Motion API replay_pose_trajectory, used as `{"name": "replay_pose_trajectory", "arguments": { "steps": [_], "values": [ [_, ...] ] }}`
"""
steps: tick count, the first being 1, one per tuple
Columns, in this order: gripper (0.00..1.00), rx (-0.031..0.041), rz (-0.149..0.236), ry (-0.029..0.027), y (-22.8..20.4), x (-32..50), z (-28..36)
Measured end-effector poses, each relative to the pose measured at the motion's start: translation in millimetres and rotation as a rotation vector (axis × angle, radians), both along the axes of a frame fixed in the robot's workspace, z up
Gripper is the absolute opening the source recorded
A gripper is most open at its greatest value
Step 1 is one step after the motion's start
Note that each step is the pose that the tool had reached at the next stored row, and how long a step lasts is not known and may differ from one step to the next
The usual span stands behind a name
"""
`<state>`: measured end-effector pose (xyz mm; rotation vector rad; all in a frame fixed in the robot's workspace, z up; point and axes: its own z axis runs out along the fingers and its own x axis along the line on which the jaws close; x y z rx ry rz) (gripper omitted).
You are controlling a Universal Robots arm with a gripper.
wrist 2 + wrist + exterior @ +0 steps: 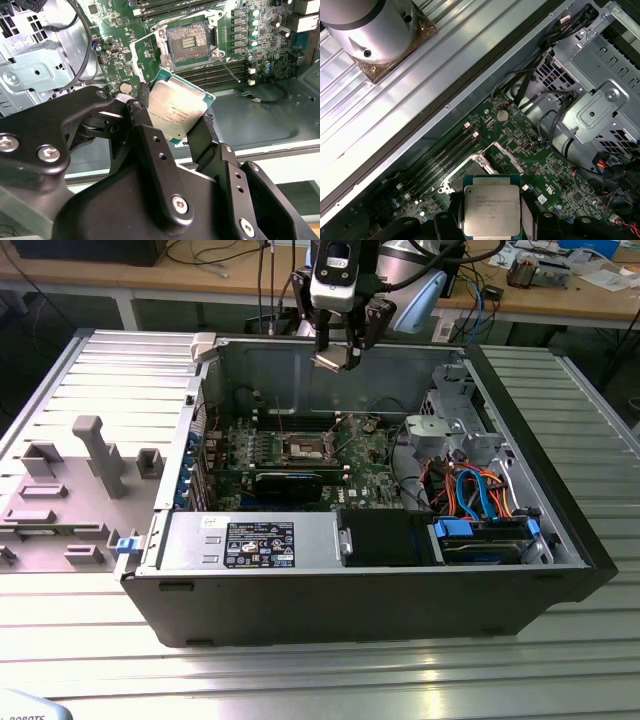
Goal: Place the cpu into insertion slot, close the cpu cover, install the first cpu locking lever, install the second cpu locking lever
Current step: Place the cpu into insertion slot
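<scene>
There is one cpu (pixel 492 210), one cpu slot (pixel 190 42) and one gripper (pixel 174 116). One case (pixel 350 600) holds one board (pixel 370 455), one black card (pixel 288 483), one coin cell (pixel 503 114), one drive cage (pixel 450 430) and one power supply (pixel 250 543). One grey tray (pixel 135 510) is there too

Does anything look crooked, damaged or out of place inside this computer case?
Nothing stands out. The pincer holds the chip above the board, and the socket sits open and empty.
</scene>
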<state>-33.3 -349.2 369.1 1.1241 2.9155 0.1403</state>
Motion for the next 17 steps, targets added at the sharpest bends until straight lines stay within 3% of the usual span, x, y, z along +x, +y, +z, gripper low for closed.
{"name": "replay_pose_trajectory", "arguments": {
  "steps": [7,11,17],
  "values": [
    [0.54,0.0,-0.015,0.0,0.0,0.0,0.0],
    [0.54,0.0,-0.067,0.0001,0.0,-0.6,-0.2],
    [0.54,-0.0001,-0.107,0.0001,0.0,-2.7,-1.2]
  ]
}}
